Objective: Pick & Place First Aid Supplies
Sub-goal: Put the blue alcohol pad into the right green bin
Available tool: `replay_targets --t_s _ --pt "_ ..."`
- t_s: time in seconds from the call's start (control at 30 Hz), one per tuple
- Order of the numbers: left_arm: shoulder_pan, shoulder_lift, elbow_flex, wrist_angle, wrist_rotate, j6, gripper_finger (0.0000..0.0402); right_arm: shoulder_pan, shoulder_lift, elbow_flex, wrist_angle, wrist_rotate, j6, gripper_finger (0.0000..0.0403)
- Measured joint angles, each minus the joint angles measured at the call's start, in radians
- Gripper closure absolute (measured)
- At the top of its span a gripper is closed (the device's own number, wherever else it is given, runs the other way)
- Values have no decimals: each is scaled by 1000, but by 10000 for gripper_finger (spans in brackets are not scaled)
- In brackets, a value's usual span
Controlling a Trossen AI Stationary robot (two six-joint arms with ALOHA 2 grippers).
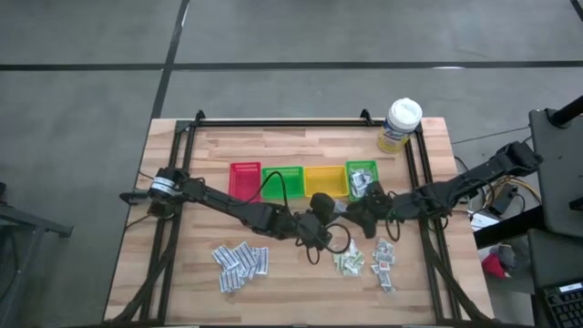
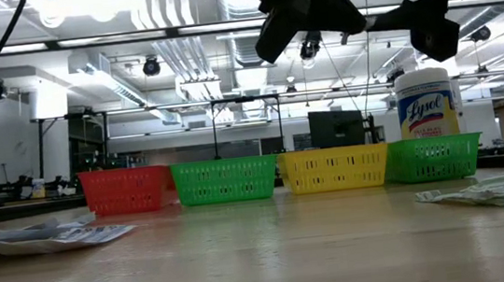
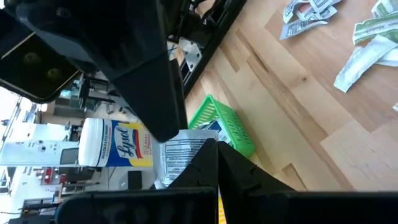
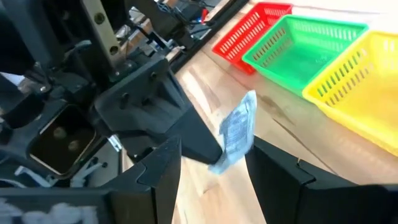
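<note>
White-blue sachet (image 4: 239,130) sticks out of my left pincer (image 4: 205,144), which is closed tight on one end, mid-frame in the high view just below the bins (image 1: 282,170). My right pincer (image 1: 360,214) is closing, partly open, on either side of it, gripping nothing, probably to take it over.

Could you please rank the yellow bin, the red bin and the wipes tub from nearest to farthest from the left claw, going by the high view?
1. Yellow bin, just beyond the left claw.
2. Red bin, row's left end.
3. Wipes tub, far right corner.
</note>
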Motion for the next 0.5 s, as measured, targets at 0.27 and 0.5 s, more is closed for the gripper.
replay_targets --t_s 0.27,0.5 --pt "-1 0 0 -9 -4 -5 401 -28 24 49 -71 0 -28 251" --pt "-1 0 0 -11 -16 -4 401 -31 33 67 -127 0 -31 292"
